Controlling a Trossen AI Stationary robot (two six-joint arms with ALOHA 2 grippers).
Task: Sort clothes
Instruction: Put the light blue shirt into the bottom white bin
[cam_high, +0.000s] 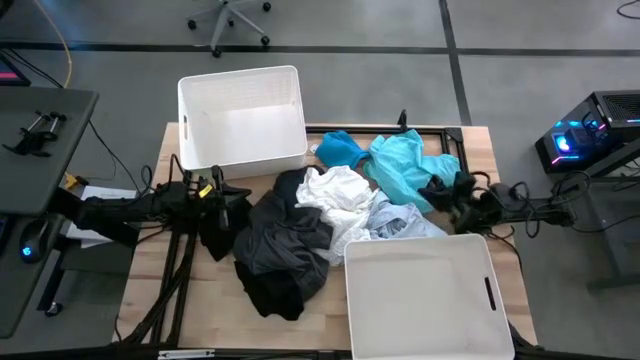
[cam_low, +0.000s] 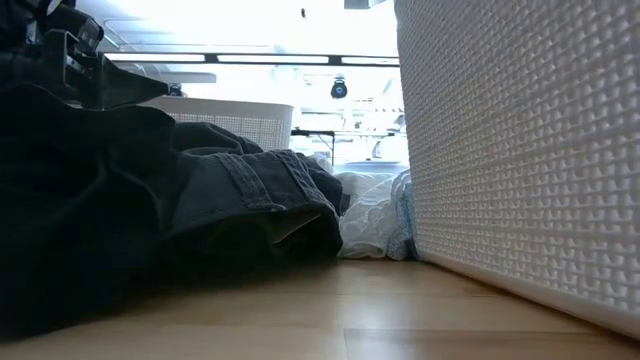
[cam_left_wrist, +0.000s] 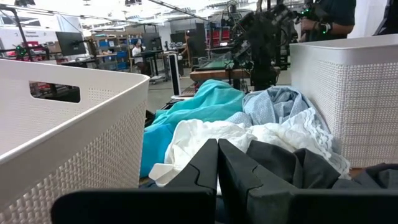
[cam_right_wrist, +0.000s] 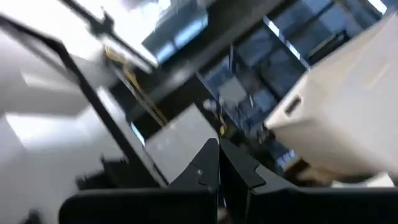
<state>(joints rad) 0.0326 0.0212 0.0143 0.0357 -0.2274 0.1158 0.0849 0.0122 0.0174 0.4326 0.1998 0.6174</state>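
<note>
Clothes sit in a loose heap mid-surface, btwn the far-left white bin and the near-right white bin: black/dark grey pieces on the left side, a white one in the middle, turquoise and bright blue toward the far edge, pale grey-blue touching the near-right bin. Both bins look empty, so sorting prob. hasn't begun. Left tool hovers at the heap's left edge, just beside the dark fabric, fingers pressed together w/ nothing pinched; the left wrist view shows them closed right in front of the white and grey garments. Right tool is at the heap's right edge by the turquoise piece, also pressed together, empty; its wrist cam points off at the room. Risks, as I judge: garments overlap and tangle, so one pinch may drag 2+ pieces and mix colours in a bin; a trailing sleeve could snag a bin rim or shove the bin; pulling dark fabric toward the near edge could spill it off the surface; both arms reaching mid-heap could clash.
</note>
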